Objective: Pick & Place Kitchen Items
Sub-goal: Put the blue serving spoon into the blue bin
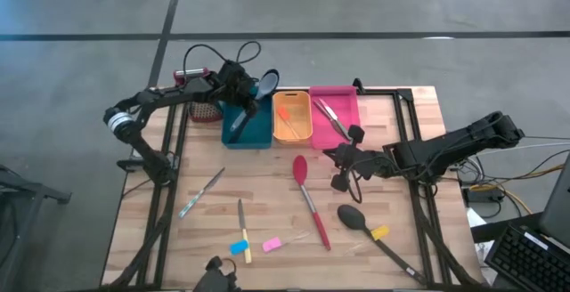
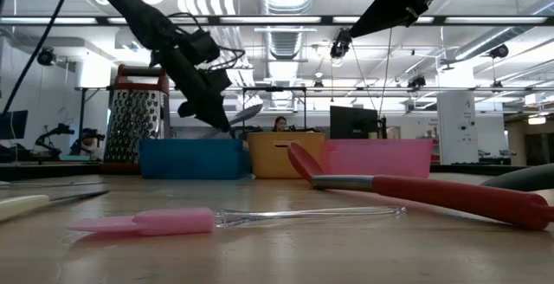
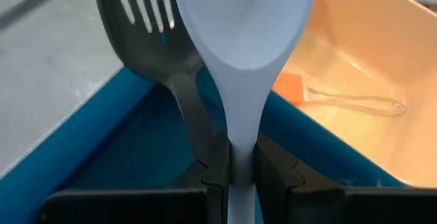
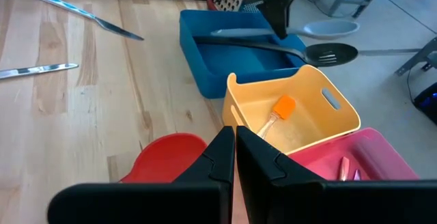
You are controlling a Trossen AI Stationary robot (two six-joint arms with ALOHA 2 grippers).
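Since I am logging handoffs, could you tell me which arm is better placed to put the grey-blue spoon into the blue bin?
Left: the left gripper grips the grey-blue spoon above the blue bin.

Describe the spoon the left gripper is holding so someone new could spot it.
Find the row of three bins at the table's far edge; the teal bin is the one at the left end. The left gripper hangs over it, shut on the grey-blue spoon. A black slotted spatula lies in that bin too, but the spoon's pale, solid bowl has no slots.
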